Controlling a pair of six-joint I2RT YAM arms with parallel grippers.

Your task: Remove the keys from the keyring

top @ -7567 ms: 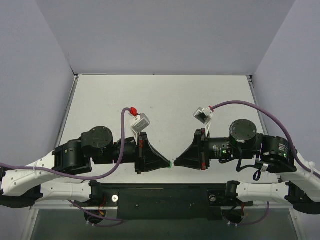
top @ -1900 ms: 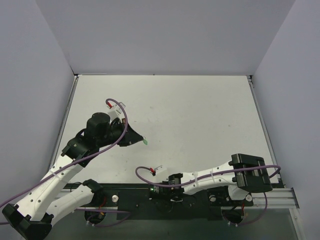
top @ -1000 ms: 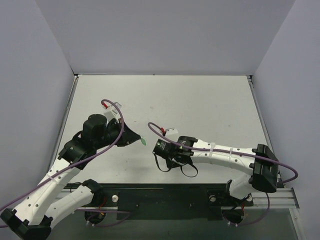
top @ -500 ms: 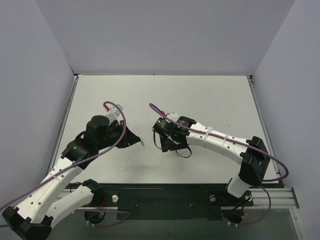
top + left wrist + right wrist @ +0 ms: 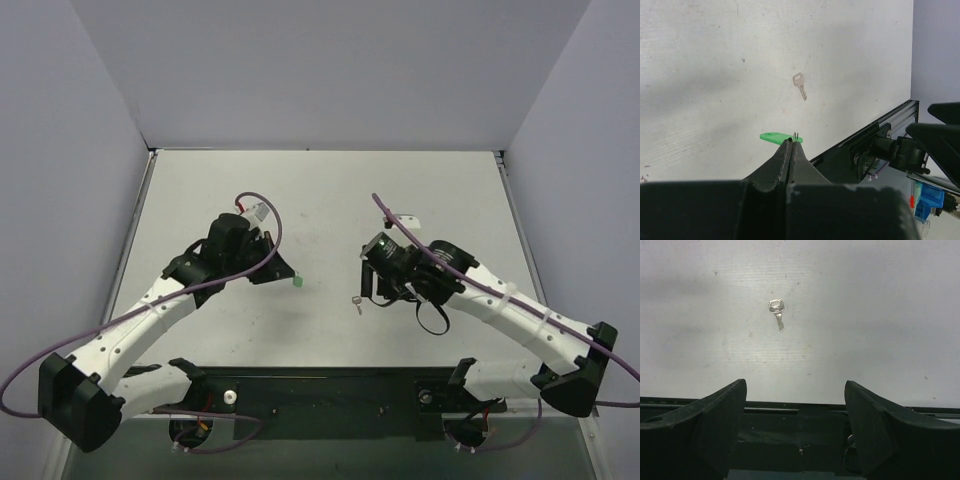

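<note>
So the key [image 5: 357, 300] lies flat on the table [image 5: 330, 190], a bit right of centre and toward the near side, well short of the rail [image 5: 330, 390] along the near edge. The right gripper [image 5: 372, 290] hangs just beside it, to its right and slightly behind, not touching it. The keyring [image 5: 297, 283] is off to the key's left, stuck at the very tip of the left gripper [image 5: 285, 274], poking out toward the middle. Key and keyring are apart, with bare table between them, and both arms come in from the outer sides.
</note>
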